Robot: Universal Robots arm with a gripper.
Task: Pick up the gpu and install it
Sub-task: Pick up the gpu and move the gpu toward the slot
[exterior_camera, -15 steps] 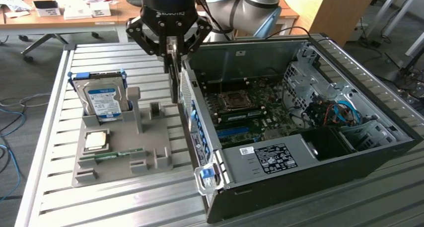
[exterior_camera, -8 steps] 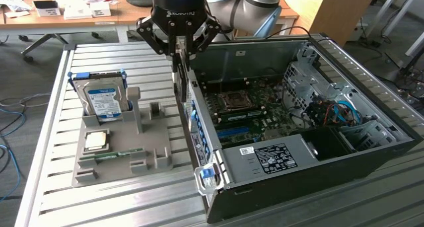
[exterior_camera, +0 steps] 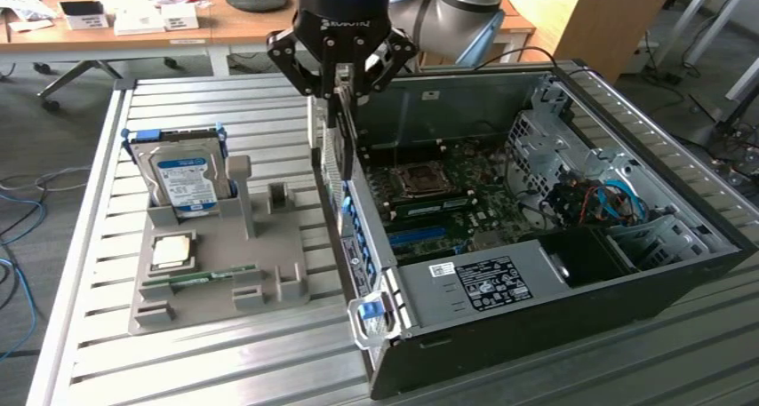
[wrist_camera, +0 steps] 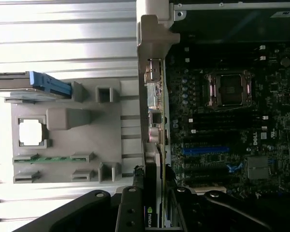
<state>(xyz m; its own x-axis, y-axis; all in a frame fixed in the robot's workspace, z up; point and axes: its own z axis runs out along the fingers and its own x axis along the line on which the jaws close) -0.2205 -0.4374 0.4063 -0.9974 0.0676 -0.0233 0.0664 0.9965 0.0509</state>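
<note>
My gripper (exterior_camera: 339,84) hangs above the rear wall of the open computer case (exterior_camera: 664,273) and is shut on the gpu (exterior_camera: 337,129). The card hangs edge-on and upright below the fingers. In the wrist view the gpu (wrist_camera: 153,145) runs away from the gripper (wrist_camera: 155,205), with its silvery bracket (wrist_camera: 152,72) at the far end and a dark finger (wrist_camera: 130,208) on either side. It sits over the edge of the case, beside the motherboard (wrist_camera: 232,145) and its blue slot (wrist_camera: 205,150).
A grey fixture tray (exterior_camera: 284,246) lies on the slatted table at the exterior view's left. It holds a hard drive (exterior_camera: 187,175), a processor (exterior_camera: 172,250) and a memory stick (exterior_camera: 213,274). Inside the case are the processor socket (exterior_camera: 415,179), a power supply (exterior_camera: 499,282) and drive cables (exterior_camera: 605,197).
</note>
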